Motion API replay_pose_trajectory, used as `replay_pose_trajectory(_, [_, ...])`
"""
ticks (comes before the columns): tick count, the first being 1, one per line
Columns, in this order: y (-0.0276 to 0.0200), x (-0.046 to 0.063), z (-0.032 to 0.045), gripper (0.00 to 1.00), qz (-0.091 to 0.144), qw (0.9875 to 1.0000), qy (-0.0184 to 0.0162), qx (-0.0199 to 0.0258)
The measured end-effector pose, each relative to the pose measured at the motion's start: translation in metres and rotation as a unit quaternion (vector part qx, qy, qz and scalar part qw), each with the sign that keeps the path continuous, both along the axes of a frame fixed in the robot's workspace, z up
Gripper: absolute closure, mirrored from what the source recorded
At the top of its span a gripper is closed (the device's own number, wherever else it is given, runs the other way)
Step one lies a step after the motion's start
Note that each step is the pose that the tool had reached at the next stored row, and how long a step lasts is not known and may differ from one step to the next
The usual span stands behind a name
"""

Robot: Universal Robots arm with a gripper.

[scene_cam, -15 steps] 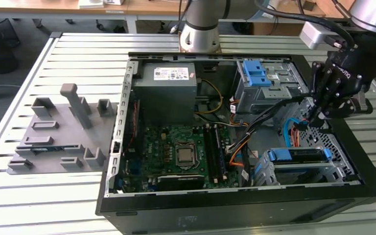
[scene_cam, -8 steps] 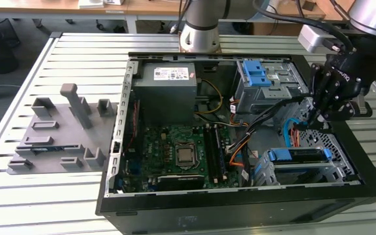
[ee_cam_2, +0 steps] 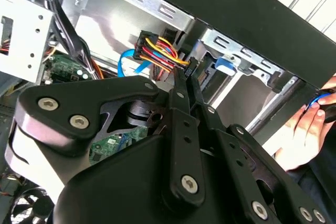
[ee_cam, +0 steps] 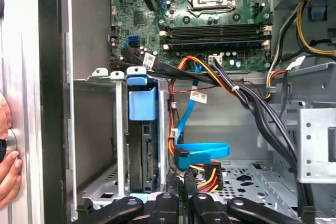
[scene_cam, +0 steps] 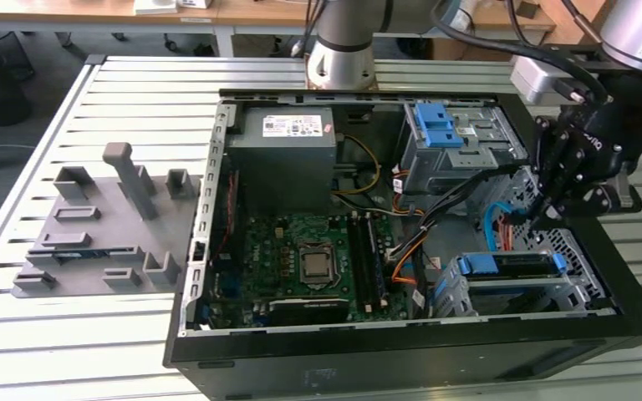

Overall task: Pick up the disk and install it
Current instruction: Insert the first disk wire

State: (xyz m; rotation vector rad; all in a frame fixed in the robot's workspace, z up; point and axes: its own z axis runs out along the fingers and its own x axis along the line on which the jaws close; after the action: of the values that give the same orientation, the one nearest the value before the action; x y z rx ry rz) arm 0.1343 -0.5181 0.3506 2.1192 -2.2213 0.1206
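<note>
Disk point(scene_cam: 507, 266) sits in the drive bay at the lower corner of the open computer case point(scene_cam: 410, 351) on the exterior view's right, its blue bracket showing at both ends and its blue tab toward the motherboard point(scene_cam: 304, 259). The tool point(scene_cam: 535, 209) hangs just above and beyond that bay, over a loop of blue cable, apart from the disk. A grey power-supply box point(scene_cam: 287, 159) and a metal cage with two blue clips point(scene_cam: 444, 129) lie farther back in the case. A grey fixture block point(scene_cam: 104, 225) stands on the slatted surface point(scene_cam: 31, 334) at the exterior view's left.

In the first wrist view, the disk point(ee_cam: 142, 145) stands on edge in its bay, blue tab uppermost, with the tool's black links along the frame edge just beside it. A blue flat cable point(ee_cam: 202, 153) and a bundle of red, yellow and orange wires lie next to the bay. A person's hand point(ee_cam: 8, 177) is beyond the case's outer wall.

In the second wrist view, the tool's fingers point(ee_cam_2: 184, 90) are nearly closed, pointing at a connector with coloured wires point(ee_cam_2: 160, 53). A hand point(ee_cam_2: 307, 129) holds a blue object outside the case.
</note>
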Motion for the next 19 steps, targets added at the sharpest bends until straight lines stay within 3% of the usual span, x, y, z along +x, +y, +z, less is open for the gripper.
replay_pose_trajectory(7, [-0.0124, -0.003, -0.0005, 0.84, 0.0, 1.0, -0.0027, 0.0023])
replay_pose_trajectory(12, [-0.0149, -0.008, -0.0006, 0.84, 0.001, 0.9999, -0.0093, 0.0035])
replay_pose_trajectory(19, [-0.0209, -0.008, -0.0014, 0.84, 0.002, 0.9999, -0.0098, 0.0043])
